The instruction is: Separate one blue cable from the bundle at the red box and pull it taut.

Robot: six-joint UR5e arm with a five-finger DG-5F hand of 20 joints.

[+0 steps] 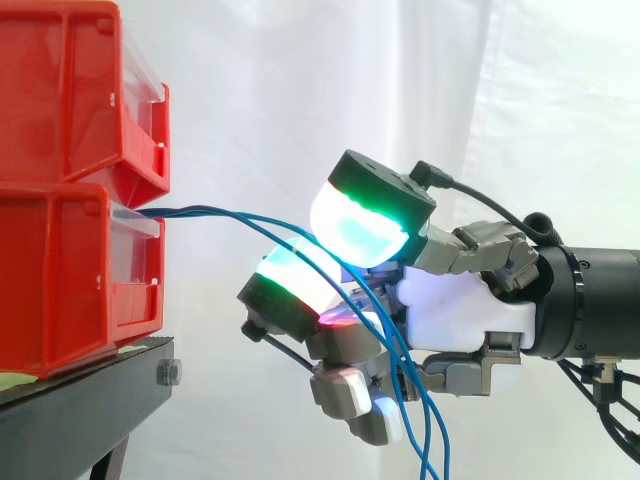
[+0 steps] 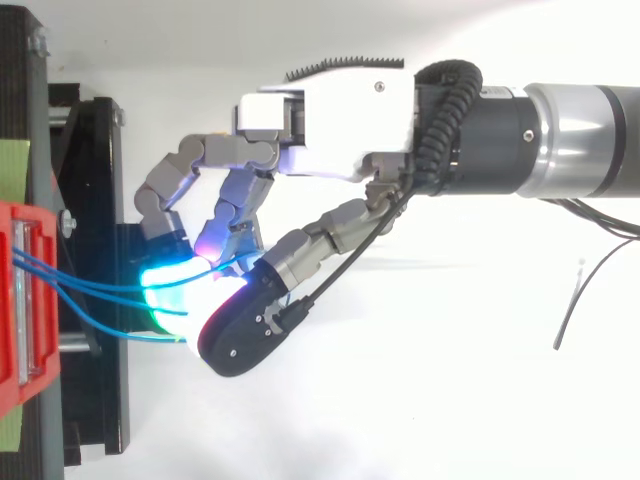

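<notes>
Several thin blue cables (image 1: 230,215) leave the front of the lower red box (image 1: 70,280) and run right into my hand (image 1: 460,310). There they pass between a large pad glowing cyan and green (image 1: 355,225) above and a second glowing pad (image 1: 295,285) below. Behind the fingers the cables drop in a slack run (image 1: 425,440) to the lower edge. From above, three blue strands (image 2: 90,288) fan out from the red box (image 2: 20,300) and meet at the cyan fingertips (image 2: 165,290). The hand (image 2: 340,115) is curled round them. I cannot tell whether one strand is held apart from the others.
A second red bin (image 1: 70,90) sits on top of the lower one. Both rest on a black stand (image 1: 90,400) at the left, a short gap from the fingertips. A white curtain hangs behind.
</notes>
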